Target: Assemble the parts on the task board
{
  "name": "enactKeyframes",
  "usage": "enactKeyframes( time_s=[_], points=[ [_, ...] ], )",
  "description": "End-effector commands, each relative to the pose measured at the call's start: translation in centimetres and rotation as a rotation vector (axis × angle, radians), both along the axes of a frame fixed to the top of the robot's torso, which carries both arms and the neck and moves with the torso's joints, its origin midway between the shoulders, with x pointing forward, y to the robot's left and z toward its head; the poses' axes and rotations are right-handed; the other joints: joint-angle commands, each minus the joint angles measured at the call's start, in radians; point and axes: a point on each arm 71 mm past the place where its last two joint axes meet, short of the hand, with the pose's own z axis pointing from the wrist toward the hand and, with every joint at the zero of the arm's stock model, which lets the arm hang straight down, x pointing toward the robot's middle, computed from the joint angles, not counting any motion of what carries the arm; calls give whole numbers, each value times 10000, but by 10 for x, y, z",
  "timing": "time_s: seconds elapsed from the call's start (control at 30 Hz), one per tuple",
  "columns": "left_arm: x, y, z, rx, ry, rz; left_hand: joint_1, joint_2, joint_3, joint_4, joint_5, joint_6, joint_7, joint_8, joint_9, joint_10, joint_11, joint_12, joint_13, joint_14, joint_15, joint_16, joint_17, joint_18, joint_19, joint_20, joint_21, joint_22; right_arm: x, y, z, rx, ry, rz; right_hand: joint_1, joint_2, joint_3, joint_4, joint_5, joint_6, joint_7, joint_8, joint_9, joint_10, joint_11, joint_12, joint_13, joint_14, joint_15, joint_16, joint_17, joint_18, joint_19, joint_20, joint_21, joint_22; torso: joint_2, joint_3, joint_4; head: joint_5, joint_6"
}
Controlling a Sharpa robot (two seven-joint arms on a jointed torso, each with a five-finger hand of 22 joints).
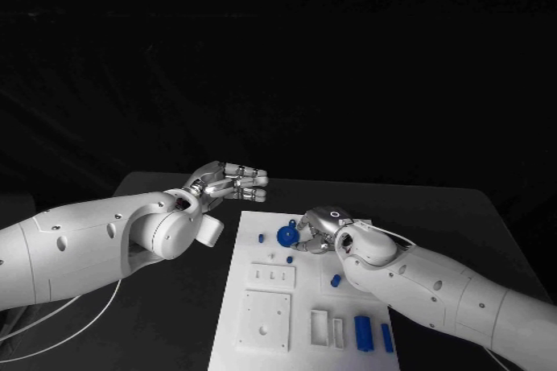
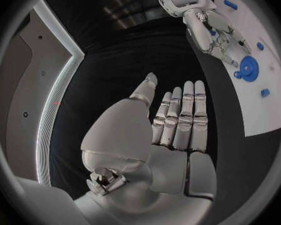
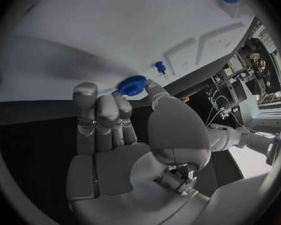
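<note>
While the round blue disc (image 1: 286,237) is being touched at the far end of the white board (image 1: 265,266), toward twelve o'clock, the right hand (image 1: 326,228) is being kept over it, fingertips (image 3: 154,89) just at its rim; whether it is pinched cannot be told. The left hand (image 1: 230,183) is being held off the board at ten o'clock, fingers straight and together, holding nothing. Likely the disc is best seated level, pressed evenly, small blue peg (image 1: 261,237) beside it left undisturbed.

Head above — wrists behind hands.
</note>
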Motion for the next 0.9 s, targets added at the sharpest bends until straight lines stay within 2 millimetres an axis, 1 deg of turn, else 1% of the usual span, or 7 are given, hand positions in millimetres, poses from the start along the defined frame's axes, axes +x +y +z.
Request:
enactKeyframes(
  time_s=[0.03,0.13,0.37,0.4,0.5,0.67,0.9],
  points=[
    [-1,-1,1,-42,-52,-166,-73,22,-21,21,65,-74,-11,39,5,-55,-15,26,14,-52,31,46,17,-38,-60,-7,16,-16,-3,-3,3,444,-418,-9,44,-34,94,-9,11,49,-22,5,-10,63,7,50,10,2,24,66,11,120,477,19,69,826,5,17,-11,-15,-1],
    [-1,0,1,-44,-57,-156,-73,22,-21,21,65,-74,-11,39,5,-55,-15,26,14,-52,31,46,17,-38,-60,-7,16,-16,-4,-9,7,824,-665,16,157,-63,143,-108,55,105,-26,8,-7,67,2,46,4,-5,22,42,-11,122,473,18,59,823,1,15,-8,-42,13],
    [-1,4,2,-46,-78,-80,-39,6,-9,50,69,-86,-8,39,5,-70,-9,26,14,-62,34,45,16,-35,-56,-5,4,-15,-6,-38,27,2293,-1035,127,471,60,152,-1003,77,89,3,2,-12,40,15,21,-23,-4,32,-3,-50,121,455,25,0,818,-20,11,-57,-160,86],
    [-1,5,2,-46,-82,-67,-39,6,-9,50,69,-86,-8,39,5,-70,-9,26,14,-62,34,45,16,-35,-56,-5,4,-15,-5,-42,29,2429,-1019,135,573,75,163,-1123,68,153,-4,5,-9,47,14,34,-14,-10,29,-5,-48,120,454,25,1,818,-27,22,-75,-167,96],
    [-1,7,2,-45,-92,-32,-21,-8,-9,35,63,-58,-11,41,7,-51,-16,27,14,-49,28,50,18,-35,-52,-7,4,-14,-4,-64,38,3052,-779,138,845,304,45,-1873,119,242,22,6,-9,31,17,27,-16,-22,41,-22,-40,110,414,30,-64,810,-44,60,-144,-191,129],
    [0,10,2,-8,-133,-3,9,-2,4,16,58,-6,-18,44,9,4,-35,29,14,-16,13,56,20,-37,-39,-20,11,-10,0,-106,45,3626,-304,46,1161,461,298,-2819,384,504,7,-2,-9,12,19,39,-5,-40,31,3,25,47,368,20,-113,809,-62,125,-254,-275,160],
    [1,12,2,93,-235,-32,25,25,28,-11,62,92,-35,48,14,214,-97,31,14,38,-19,60,18,-59,-15,-52,24,-5,6,-156,40,3694,289,-286,1252,533,197,-3368,509,512,-33,1,-7,-7,-11,7,-32,-55,10,-47,25,2,313,-5,-22,824,-60,240,-345,-354,174]
  ],
)
